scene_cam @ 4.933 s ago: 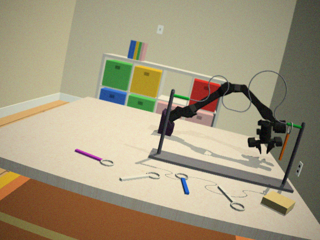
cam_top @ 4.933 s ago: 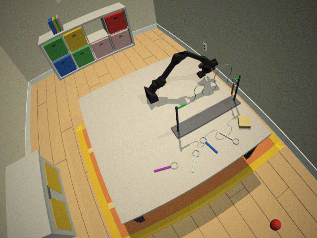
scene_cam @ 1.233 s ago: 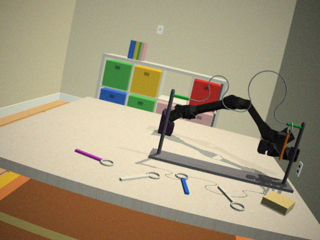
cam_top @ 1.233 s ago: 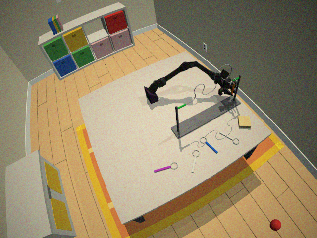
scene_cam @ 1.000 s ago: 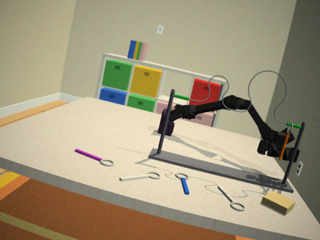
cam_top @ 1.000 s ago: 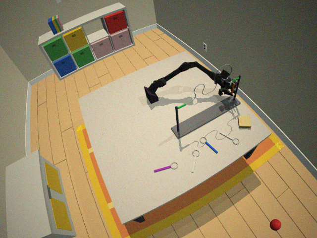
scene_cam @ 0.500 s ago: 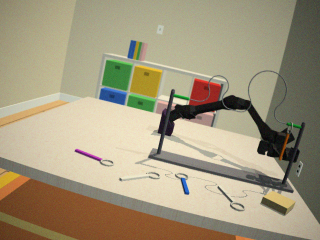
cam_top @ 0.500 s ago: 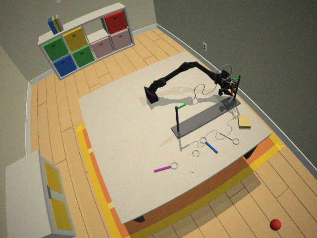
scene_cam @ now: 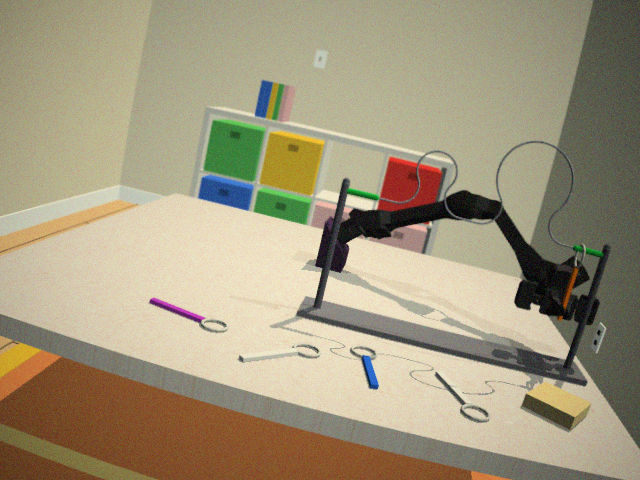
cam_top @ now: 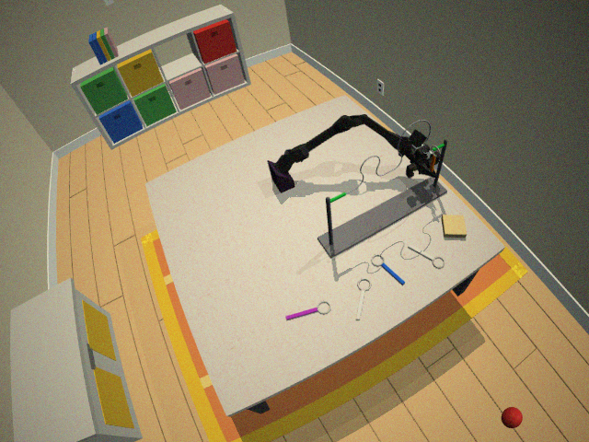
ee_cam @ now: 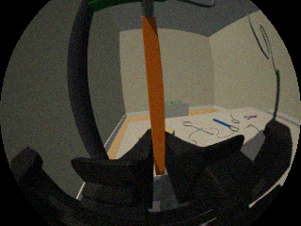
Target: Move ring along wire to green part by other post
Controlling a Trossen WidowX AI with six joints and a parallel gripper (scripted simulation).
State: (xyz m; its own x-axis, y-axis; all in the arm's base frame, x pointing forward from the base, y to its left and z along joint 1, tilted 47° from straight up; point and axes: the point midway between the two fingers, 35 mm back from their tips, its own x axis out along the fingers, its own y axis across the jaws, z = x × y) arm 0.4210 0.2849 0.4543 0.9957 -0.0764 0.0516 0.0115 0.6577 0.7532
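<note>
The orange handle hangs nearly upright. My gripper is shut on its lower part, beside the right post. The handle's ring is around the green part next to that post. The grey wire loops up and across to the other green part at the left post. The fingers partly hide the handle in the top and exterior views.
The dark base joins the posts. In front lie a yellow block and loose ring tools with blue, purple, white and grey handles.
</note>
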